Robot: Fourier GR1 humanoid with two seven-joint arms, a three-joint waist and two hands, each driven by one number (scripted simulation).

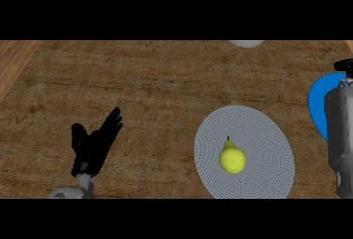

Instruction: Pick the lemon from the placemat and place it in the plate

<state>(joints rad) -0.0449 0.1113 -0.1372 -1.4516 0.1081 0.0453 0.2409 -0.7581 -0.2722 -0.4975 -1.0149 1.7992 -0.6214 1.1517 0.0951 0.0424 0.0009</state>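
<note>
A yellow lemon (232, 159) with a short dark stem lies near the middle of a round grey placemat (265, 133) on the wooden counter. A blue plate (318, 106) shows at the right edge, partly hidden behind my right forearm. My right hand (344, 69) is at the far right, above the plate and well apart from the lemon; only a small black part of it shows. My left hand (94, 142) rests open at the lower left with fingers pointing up, holding nothing and far from the lemon.
A pale rounded object (246, 43) pokes in at the top edge. A lighter wood strip (12, 60) runs along the upper left. Bare counter lies between my left hand and the placemat.
</note>
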